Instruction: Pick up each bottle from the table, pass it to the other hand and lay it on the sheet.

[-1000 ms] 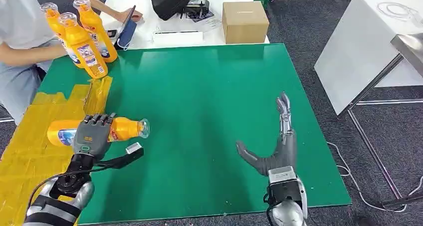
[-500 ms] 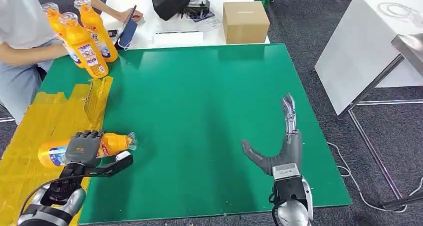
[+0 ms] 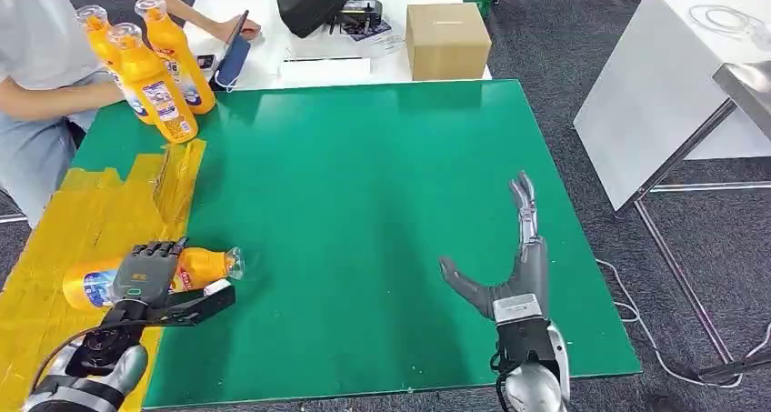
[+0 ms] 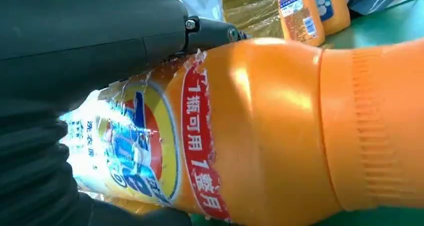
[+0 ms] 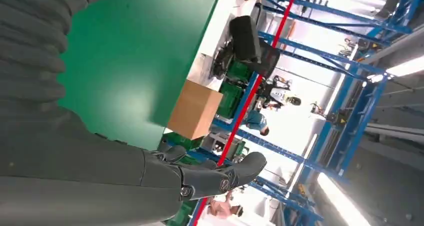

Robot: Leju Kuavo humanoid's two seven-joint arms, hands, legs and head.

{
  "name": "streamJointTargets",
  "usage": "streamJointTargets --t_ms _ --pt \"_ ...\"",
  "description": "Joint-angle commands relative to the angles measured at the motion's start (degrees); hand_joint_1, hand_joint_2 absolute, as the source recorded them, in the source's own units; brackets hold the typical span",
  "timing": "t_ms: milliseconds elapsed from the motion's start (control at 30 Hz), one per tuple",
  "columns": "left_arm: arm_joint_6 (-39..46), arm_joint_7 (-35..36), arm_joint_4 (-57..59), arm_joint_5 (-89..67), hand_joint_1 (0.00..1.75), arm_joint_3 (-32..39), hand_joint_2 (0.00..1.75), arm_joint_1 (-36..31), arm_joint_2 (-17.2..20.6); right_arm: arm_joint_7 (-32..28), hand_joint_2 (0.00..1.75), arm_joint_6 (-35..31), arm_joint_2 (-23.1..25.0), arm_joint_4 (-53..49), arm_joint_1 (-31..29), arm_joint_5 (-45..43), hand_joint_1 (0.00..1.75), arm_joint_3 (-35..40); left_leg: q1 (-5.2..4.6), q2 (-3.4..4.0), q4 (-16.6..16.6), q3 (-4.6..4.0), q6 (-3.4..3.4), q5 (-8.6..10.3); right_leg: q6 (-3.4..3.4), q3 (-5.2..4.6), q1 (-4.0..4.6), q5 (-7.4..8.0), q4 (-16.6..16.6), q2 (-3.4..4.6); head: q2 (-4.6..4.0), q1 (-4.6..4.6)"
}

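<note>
Bottle in our left hand: we are gripping an orange one lying on its side at the near left of the green surface, our fingers wrapped over its labelled middle and our thumb reaching along its near side. Its clear cap is pointing right over the green, while its base is lying over the yellow sheet that is covering the left edge. In the left wrist view the bottle is filling the frame, its red and blue label wrinkled under our dark fingers; whether it is resting on the sheet or is just above it, we cannot tell.

We are holding our right hand open and empty over the near right of the surface, fingers stretched toward the far side, thumb spread to the left, well apart from the bottle. The right wrist view is showing that hand with nothing in it.

Three upright orange bottles are standing close together at the far left corner, just beyond the sheet. A person is sitting beside them, one arm reaching across a white table that is carrying a cardboard box and a black bag.
</note>
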Motion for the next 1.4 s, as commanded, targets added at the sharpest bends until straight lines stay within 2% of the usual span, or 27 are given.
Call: streamJointTargets --t_ms 33,267,367,400,433,533,733,800,833,867,900,967,1067,1233,1267,1400 --pt "4.84 1.21 -0.41 -0.36 0.00 1.49 1.75 0.14 -3.28 0.67 1.75 0.02 0.62 3.14 -0.79 0.57 0.00 -1.40 0.01 0.00 -0.05 0.15 0.03 -0.04 -0.02 0.18 0.02 -0.03 -0.10 -0.06 0.00 0.02" --pt "4.83 1.21 -0.36 -0.35 0.00 1.56 1.75 0.22 -3.17 0.67 1.75 0.02 0.63 3.14 -0.81 0.57 0.00 -1.39 0.02 0.04 -0.05 0.19 0.02 -0.06 -0.05 0.22 0.04 -0.04 -0.10 -0.03 0.00 0.00" --pt "9.19 -0.12 -1.20 -0.82 0.00 2.56 1.75 0.67 -4.65 0.91 1.75 0.27 0.51 3.34 -0.85 0.71 0.00 -1.14 0.01 0.00 -0.04 0.17 0.02 -0.04 -0.05 0.19 0.03 -0.04 -0.08 -0.07 0.00 0.00" --pt "9.88 -0.47 -1.40 -1.07 0.00 2.77 1.75 0.82 -5.18 0.92 1.75 0.31 0.48 3.43 -0.86 0.69 0.00 -1.04 0.05 0.01 -0.05 0.40 0.03 -0.13 -0.10 0.46 0.09 -0.12 -0.14 -0.12 0.00 0.00" --pt "11.22 -0.90 -2.12 -1.44 0.00 2.62 0.00 1.10 -5.73 0.86 1.75 0.50 0.38 3.52 -0.83 0.62 0.00 -0.87 0.02 0.00 -0.05 0.20 0.03 -0.05 -0.04 0.23 0.04 -0.04 -0.11 -0.08 0.00 0.00" --pt "15.70 -2.35 -3.85 -0.74 0.00 2.95 0.00 2.04 -7.49 0.75 1.75 0.44 0.21 3.71 -0.71 0.74 0.00 -0.57 0.04 0.00 -0.06 0.36 0.05 -0.14 -0.05 0.43 0.07 -0.11 -0.17 -0.12 0.00 0.00" --pt "29.61 -9.69 -9.43 4.22 0.00 4.06 0.00 5.21 -11.90 0.59 1.75 -0.80 -0.14 4.98 -0.72 0.84 0.00 0.67 -0.01 0.00 -0.05 0.25 0.05 -0.10 -0.02 0.30 0.01 -0.08 -0.13 -0.08 0.00 0.00" --pt "31.17 -13.62 -11.90 9.01 0.00 4.52 0.00 6.32 -12.84 0.41 1.75 -1.20 -0.35 5.18 -0.70 0.62 0.00 1.05 0.00 0.04 -0.03 0.14 0.02 -0.06 -0.03 0.18 0.02 -0.03 -0.10 -0.01 0.00 0.00" --pt "31.17 -18.13 -14.34 16.71 0.00 3.98 0.00 7.24 -13.38 0.13 1.75 -1.41 -0.39 5.08 -0.57 0.10 0.00 1.12 0.00 0.08 -0.04 0.28 0.04 -0.13 -0.05 0.32 0.03 -0.08 -0.12 -0.01 0.00 -0.02" --pt "28.80 -23.31 -17.45 27.25 0.00 3.21 1.75 8.60 -13.21 -0.42 1.75 -1.35 -0.49 4.71 -0.36 -1.03 0.00 1.16 0.00 0.10 -0.02 0.33 0.05 -0.16 -0.06 0.37 0.03 -0.10 -0.13 0.00 0.00 0.02" --pt "26.08 -25.67 -19.79 32.98 0.00 3.09 1.75 9.56 -13.24 -0.61 1.75 -1.20 -0.56 4.33 -0.14 -1.60 0.00 1.16 0.02 0.06 0.00 0.19 0.04 -0.13 -0.05 0.24 0.04 -0.07 -0.10 -0.01 0.00 -0.02" --pt "12.57 -31.26 -25.69 52.79 0.00 3.28 1.75 12.04 -13.85 -1.39 1.75 0.58 -0.78 2.92 0.75 -4.41 0.00 1.26 -0.01 0.06 0.02 0.07 0.03 -0.09 -0.03 0.09 0.01 -0.04 -0.05 0.00 0.00 -0.02" --pt "1.23 -32.31 -28.65 63.26 0.00 4.24 1.75 15.04 -15.22 -1.78 1.75 2.43 -1.07 1.02 3.27 -6.92 0.00 0.77 0.02 0.10 0.04 0.16 0.04 -0.17 -0.04 0.18 0.04 -0.10 -0.06 0.03 0.00 -0.02" --pt "-5.77 -31.54 -26.82 74.36 0.00 4.14 1.75 16.51 -17.22 -2.34 1.75 2.22 -1.58 -0.34 6.61 -9.69 0.00 -0.71 -0.01 -0.04 -0.03 0.30 0.06 -0.18 -0.03 0.36 0.02 -0.16 -0.14 -0.12 0.00 -0.02" --pt "-6.99 -31.10 -26.39 76.62 0.00 4.29 1.75 16.44 -17.35 -2.58 1.75 2.22 -1.64 -0.54 6.92 -10.15 0.00 -0.80 -0.02 -0.02 -0.02 0.08 0.04 -0.08 -0.01 0.11 -0.01 -0.06 -0.08 -0.06 0.00 -0.02" --pt "-11.73 -29.23 -25.06 82.69 0.00 4.11 1.75 16.17 -17.11 -3.11 1.75 2.04 -2.12 -1.87 7.70 -10.82 0.00 -0.73 -0.01 -0.05 -0.02 0.23 0.05 -0.14 -0.06 0.28 0.02 -0.11 -0.11 -0.14 0.00 0.00"
